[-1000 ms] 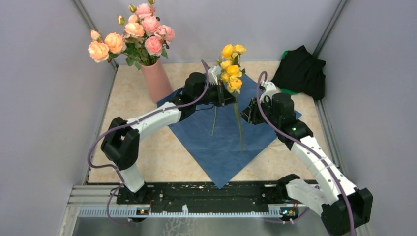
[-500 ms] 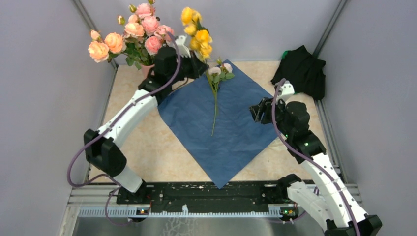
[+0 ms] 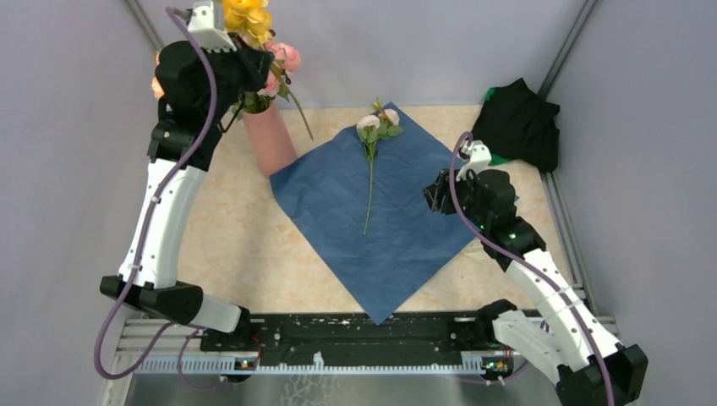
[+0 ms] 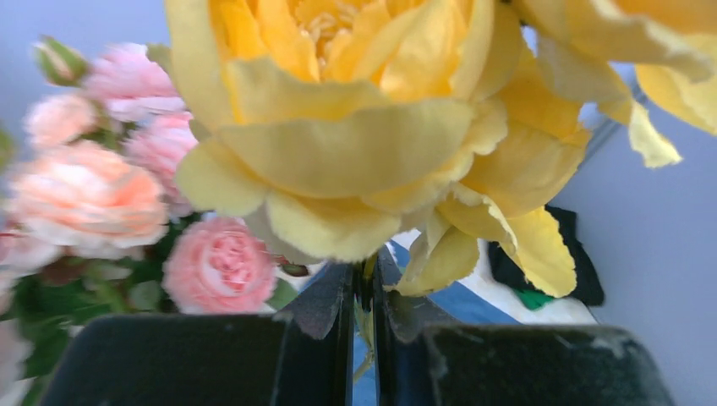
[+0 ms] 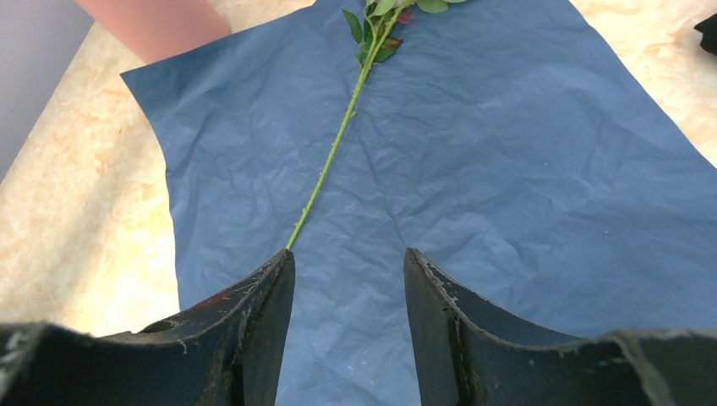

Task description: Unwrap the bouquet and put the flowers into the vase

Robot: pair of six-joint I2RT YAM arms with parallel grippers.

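— Where are the yellow flowers (image 4: pixel 355 135)?
— The left pincer (image 4: pixel 363 292) holds them by the stem, closed narrow, up beside the pink roses (image 4: pixel 84 194) in the vase (image 3: pixel 269 139), far left.
— And the right pincer (image 5: pixel 348 279)?
— Its jaws stand apart, empty, over the blue paper (image 5: pixel 507 169). One pink flower (image 3: pixel 369 161) lies on that paper.

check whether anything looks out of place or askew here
One pale pink flower lies flat on the spread blue paper, not in the vase. A black cloth heap sits bunched in the far right corner. Nothing looks spilled or broken.
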